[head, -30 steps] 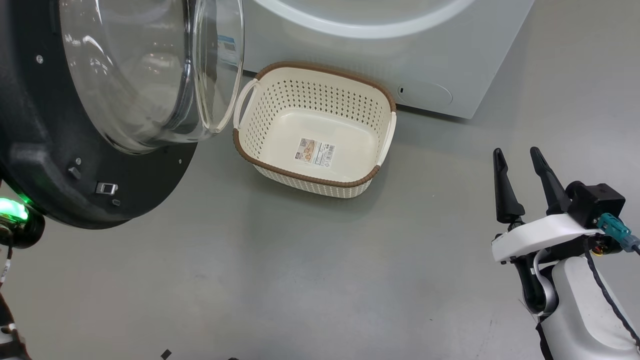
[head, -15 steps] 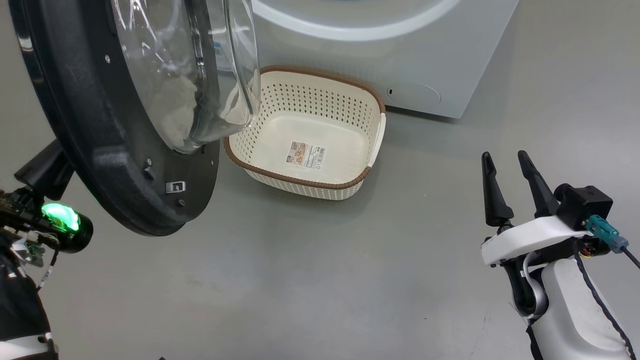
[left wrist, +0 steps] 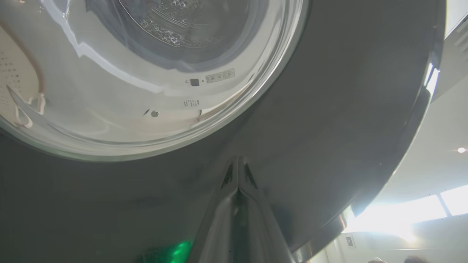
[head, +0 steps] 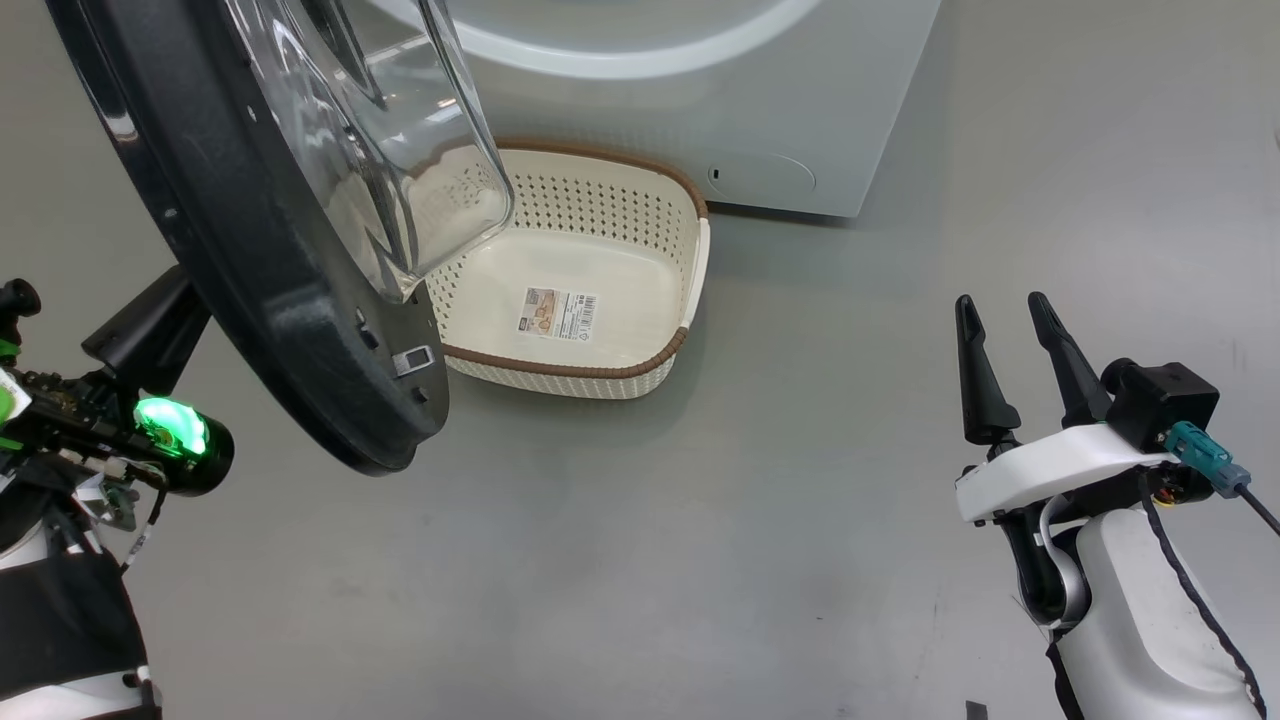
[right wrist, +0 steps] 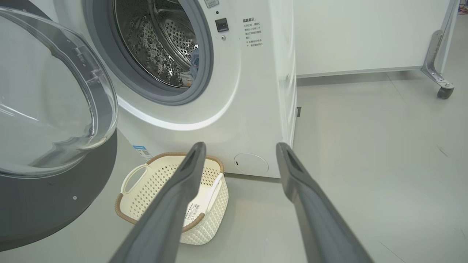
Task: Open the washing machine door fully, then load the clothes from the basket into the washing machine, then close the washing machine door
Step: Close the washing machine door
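Left end effector [left wrist: 237, 182], clenched, presses the door [head: 250, 250], which stands out above the empty basket [head: 600, 368]. Stiff, heavy, slick: best pushed near its free edge. Right end effector [head: 999, 305] hangs released.

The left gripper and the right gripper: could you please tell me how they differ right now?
The left gripper is shut, while the right gripper is open with its fingers apart. The left gripper's tips are against the black ring of the washing machine door; the right gripper hangs over the floor, touching nothing. Both have two long dark fingers and hold nothing.
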